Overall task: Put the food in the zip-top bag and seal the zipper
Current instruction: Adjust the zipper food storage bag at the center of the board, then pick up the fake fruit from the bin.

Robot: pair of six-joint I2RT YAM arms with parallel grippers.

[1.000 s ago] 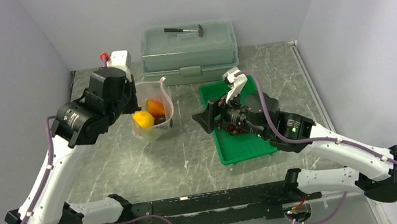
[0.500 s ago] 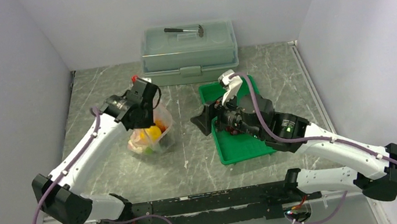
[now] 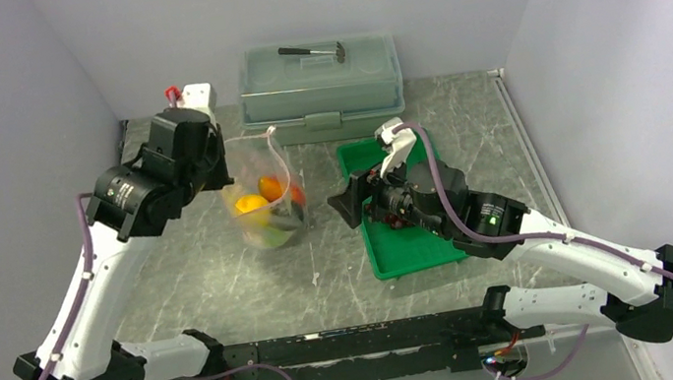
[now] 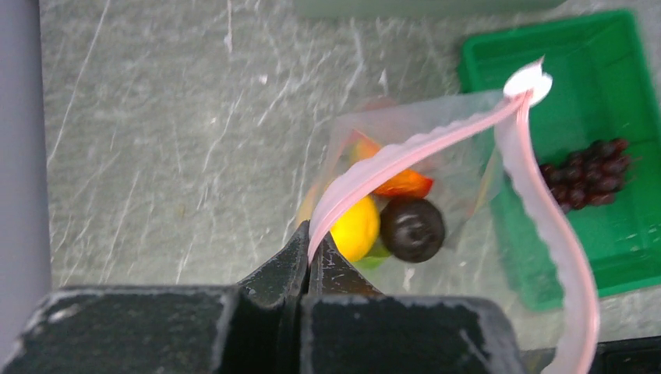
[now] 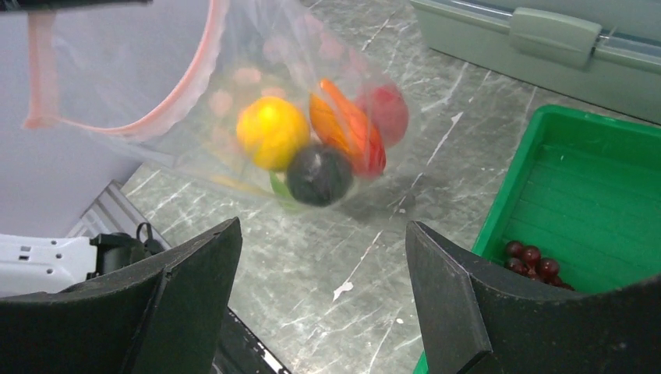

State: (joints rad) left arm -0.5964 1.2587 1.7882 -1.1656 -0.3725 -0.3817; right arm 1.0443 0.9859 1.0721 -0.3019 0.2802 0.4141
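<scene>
My left gripper (image 4: 309, 241) is shut on the pink zipper strip (image 4: 405, 160) of a clear zip-top bag (image 3: 265, 205). The bag hangs open above the table, left of centre. Inside lie a yellow fruit (image 4: 355, 227), a dark round fruit (image 4: 411, 228), an orange piece (image 5: 347, 125) and a red piece (image 5: 387, 111). A bunch of dark red grapes (image 4: 588, 171) rests in the green tray (image 3: 410, 249). My right gripper (image 5: 322, 224) stands open and empty over the table at the tray's left edge, pointing at the bag (image 5: 234, 70).
A grey-green toolbox (image 3: 319, 78) with a hammer (image 3: 311, 51) on its lid stands at the back. The tray (image 5: 592, 179) lies right of the bag. Walls close in on the left, back and right.
Half a second ago the left arm had dropped the bag low onto the table. It has since lifted it again, slightly further right. The right arm has barely moved.
</scene>
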